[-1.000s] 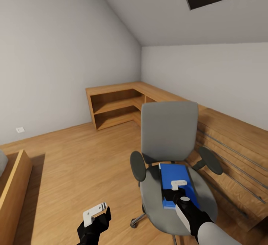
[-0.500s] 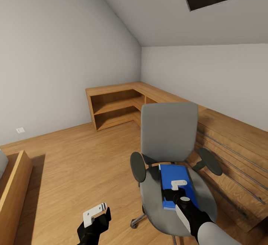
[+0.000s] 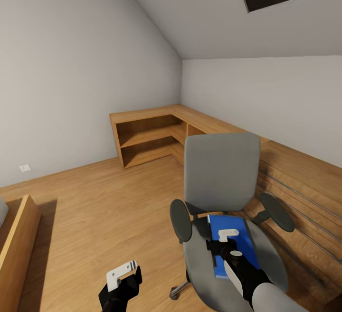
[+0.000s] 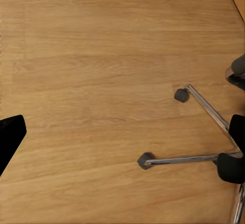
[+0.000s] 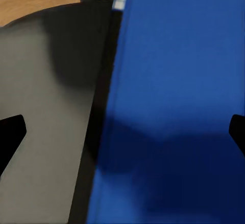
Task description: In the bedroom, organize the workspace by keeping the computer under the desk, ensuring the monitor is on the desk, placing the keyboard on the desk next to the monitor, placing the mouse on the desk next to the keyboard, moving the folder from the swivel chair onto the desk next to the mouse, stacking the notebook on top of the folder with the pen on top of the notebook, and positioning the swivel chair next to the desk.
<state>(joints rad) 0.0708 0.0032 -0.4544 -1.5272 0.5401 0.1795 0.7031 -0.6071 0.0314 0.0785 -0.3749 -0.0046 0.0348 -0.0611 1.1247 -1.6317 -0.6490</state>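
Observation:
The grey swivel chair [image 3: 221,172] stands on the wood floor, its seat [image 5: 46,106] facing me. A bright-blue folder [image 3: 239,241] lies flat on the seat. My right gripper [image 3: 222,245] hangs low over the folder's near left part. In the right wrist view the right gripper [image 5: 122,132] is open, one fingertip over the grey seat and the other over the blue folder [image 5: 173,106]. My left gripper [image 3: 121,281] is off to the chair's left over bare floor. The left gripper [image 4: 122,137] is open, with the chair's chrome base [image 4: 204,132] and castors below it.
Light-wood corner shelving [image 3: 147,136] runs along the far walls. A long low wood unit with bar handles [image 3: 304,193] stands right behind the chair. A wooden bed frame [image 3: 16,241] sits at the left edge. Open floor [image 3: 104,207] lies between them.
The whole view has shifted slightly, so the chair looks a little larger and further right. Both grippers hold the same pose, and the folder still lies on the seat.

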